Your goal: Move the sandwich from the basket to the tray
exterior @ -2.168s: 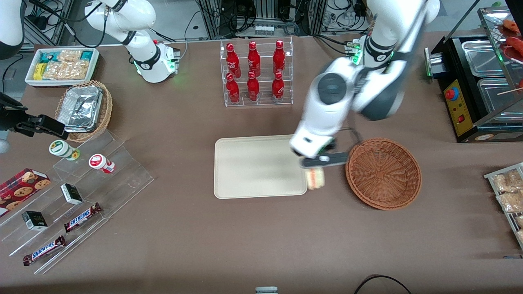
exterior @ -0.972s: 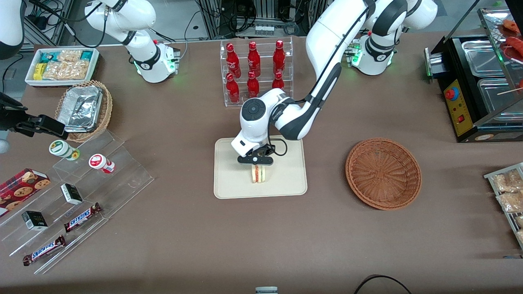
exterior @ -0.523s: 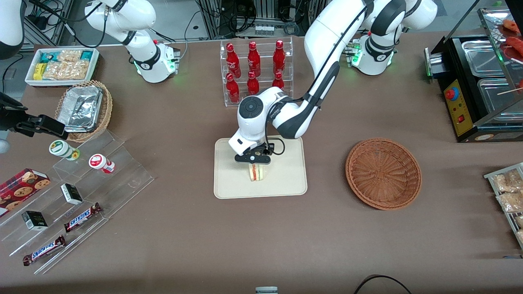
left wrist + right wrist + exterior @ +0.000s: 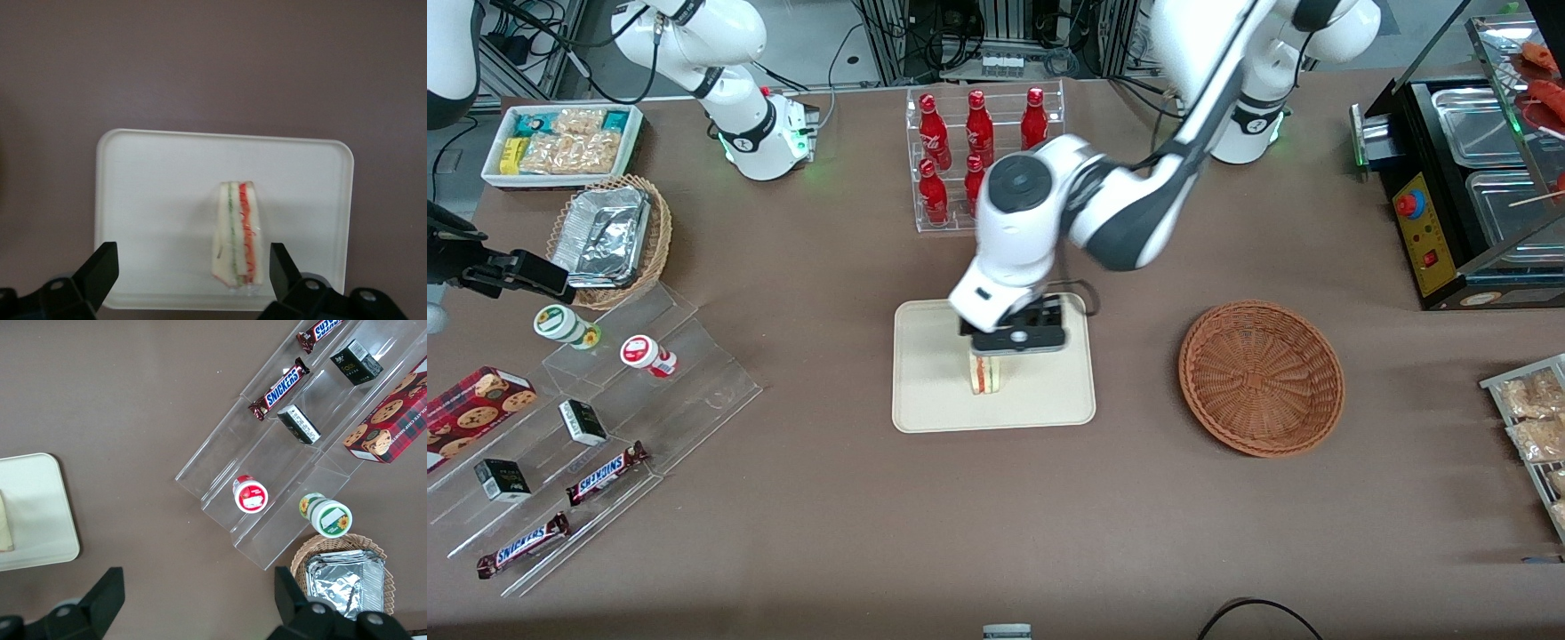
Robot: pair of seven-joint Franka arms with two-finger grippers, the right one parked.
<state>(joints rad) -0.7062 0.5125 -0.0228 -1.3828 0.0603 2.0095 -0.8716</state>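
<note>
Sandwich (image 4: pixel 235 235) upright on tray (image 4: pixel 153 200); gripper (image 4: pixel 190 270) above it, fingers (image 4: pixel 100 267) spread apart.
Looks light, soft, slick-wrapped; grip the bread faces gently.

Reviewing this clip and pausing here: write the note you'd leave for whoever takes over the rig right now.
Gripper: open, empty, above the tray, fingers well above the sandwich without touching it.
Sandwich: standing on its edge on the tray, near its middle.
Basket: empty, beside the tray toward the working arm's end of the table.
Done: the sandwich is on the tray.
Left: only to take the arm clear.
</note>
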